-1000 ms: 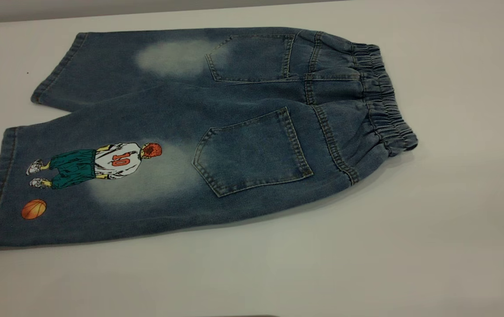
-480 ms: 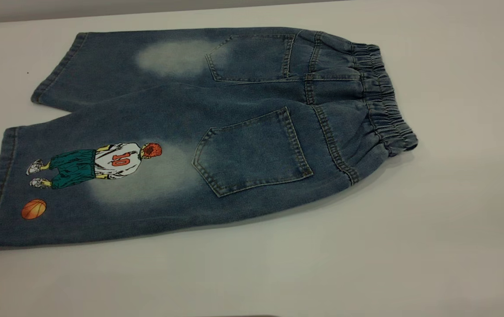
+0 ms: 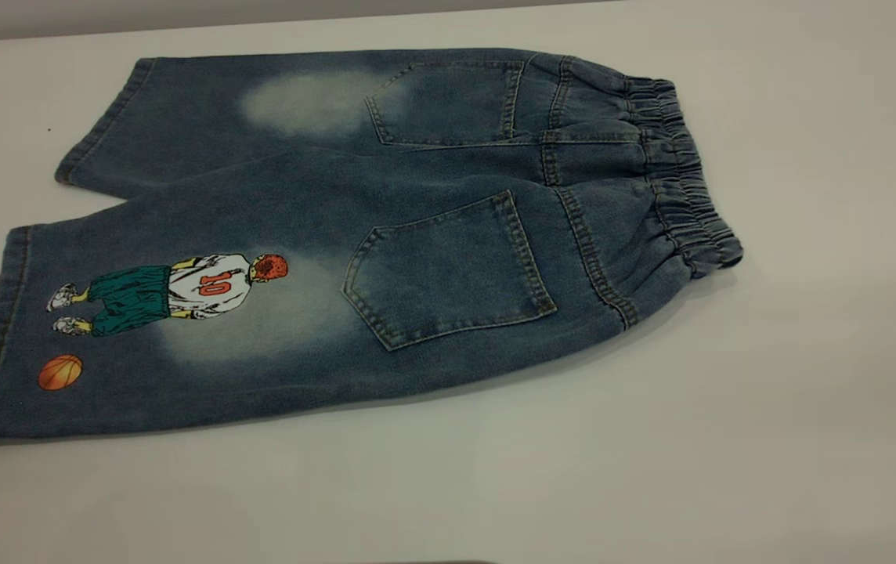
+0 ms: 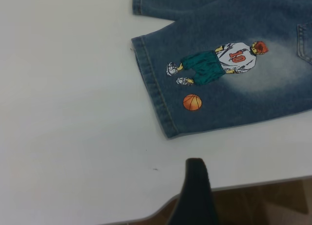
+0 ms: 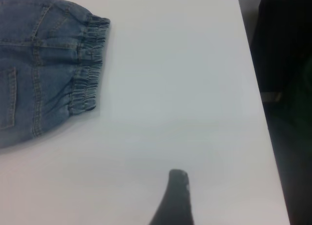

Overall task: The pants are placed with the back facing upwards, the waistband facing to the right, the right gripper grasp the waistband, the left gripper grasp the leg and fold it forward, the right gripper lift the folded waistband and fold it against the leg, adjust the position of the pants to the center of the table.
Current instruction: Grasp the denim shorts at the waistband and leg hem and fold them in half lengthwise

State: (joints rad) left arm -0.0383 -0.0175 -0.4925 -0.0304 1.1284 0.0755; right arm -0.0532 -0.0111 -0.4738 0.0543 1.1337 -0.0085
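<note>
From outside, the pants [image 3: 354, 235] lie flat on the white table [image 3: 808, 392], back side up. The waistband [image 3: 683, 172] with its crinkly elastic points right, and the two legs point left. The near leg [image 3: 142, 329] has a picture of a player [image 3: 174, 291] in a white shirt with the number 10, and an orange ball [image 3: 60, 372] sits just beside his feet. Two back pockets show, one on each leg, near the waistband. The far leg [image 3: 205, 117] is shorter in this view and lies beside the near one, with a small gap of table between their ends. No arm shows in this view. In the left wrist view, the left gripper [image 4: 195, 196] hangs over the table edge, near the hem of the leg with the player on it, but not touching it. Only one dark finger [image 4: 196, 186] shows, so I cannot tell if the gripper is spread or pressed together. In the right wrist view, the right gripper [image 5: 175, 198] hangs over bare table, well apart from the waistband. Only one dark finger [image 5: 176, 191] shows here too, so I cannot tell how it is set. Past the table edge there is something dark [image 5: 287, 88].
</note>
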